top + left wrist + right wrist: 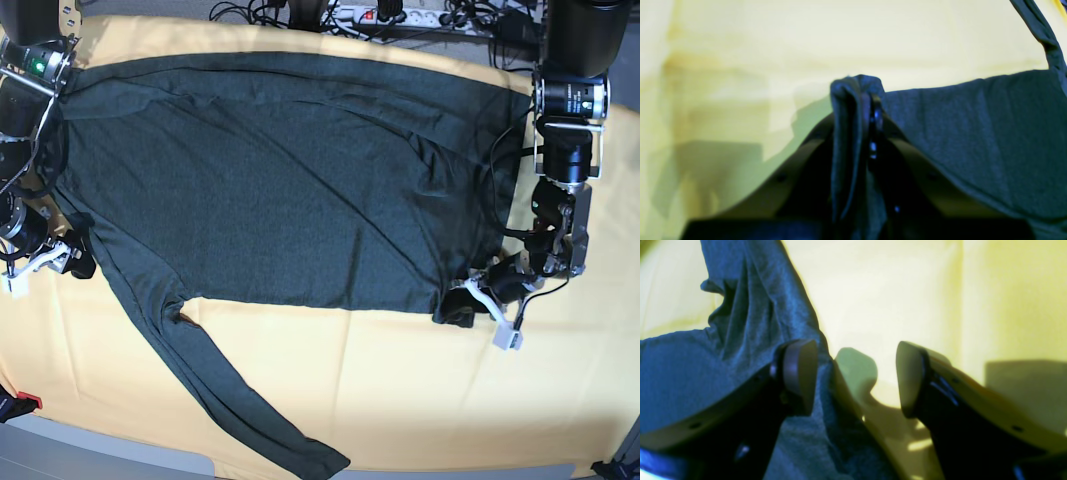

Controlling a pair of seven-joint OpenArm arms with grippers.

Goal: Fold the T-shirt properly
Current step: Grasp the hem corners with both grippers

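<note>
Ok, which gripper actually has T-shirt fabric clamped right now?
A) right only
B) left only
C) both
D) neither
B: the left gripper is shut on a bunched fold of the T-shirt, while the right gripper stands open with bare yellow table showing between its fingers, the fabric only lying against one finger.

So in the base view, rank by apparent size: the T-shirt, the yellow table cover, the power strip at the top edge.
1. Yellow table cover, though the shirt hides much of it, so the visible areas look close.
2. T-shirt.
3. Power strip, clearly smallest.
</note>
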